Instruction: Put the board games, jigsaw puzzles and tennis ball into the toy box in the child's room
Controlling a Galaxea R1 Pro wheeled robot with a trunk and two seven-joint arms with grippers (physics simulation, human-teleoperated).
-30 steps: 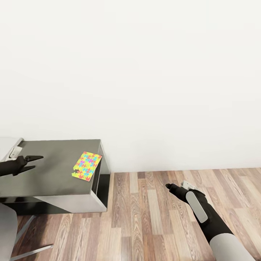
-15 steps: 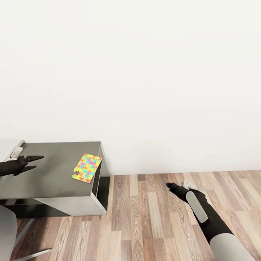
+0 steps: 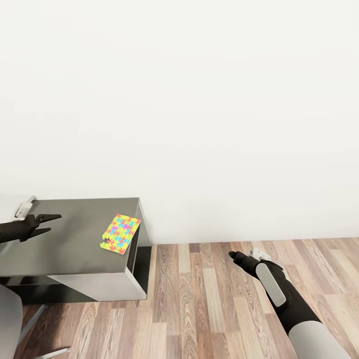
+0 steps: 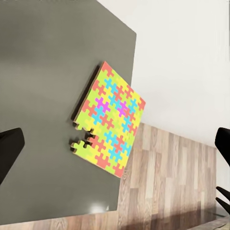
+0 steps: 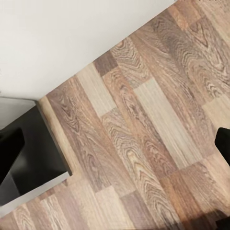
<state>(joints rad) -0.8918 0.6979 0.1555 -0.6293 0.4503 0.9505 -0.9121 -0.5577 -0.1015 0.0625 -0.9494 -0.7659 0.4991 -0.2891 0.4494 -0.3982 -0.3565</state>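
A jigsaw puzzle (image 3: 120,234) is lying flat at the table (image 3: 70,239)'s end edge, near the wall. The left gripper (image 3: 48,223) is hovering over the tabletop, jaws parted and empty. The right gripper (image 3: 234,257) is hanging over bare floor (image 3: 199,304); I cannot tell its opening.

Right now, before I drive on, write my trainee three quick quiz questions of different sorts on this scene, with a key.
1. True or false: the jigsaw puzzle lies flat on the table near its end by the wall.
2. Multiple choice: the left gripper is (A) open, holding nothing, (B) shut on the puzzle, (C) shut on a ball.
3. Fill in: below the right gripper lies the wood-plank ____.

Key: 1 true. 2 A: its jaws stand apart over the table, short of the puzzle. 3 floor.
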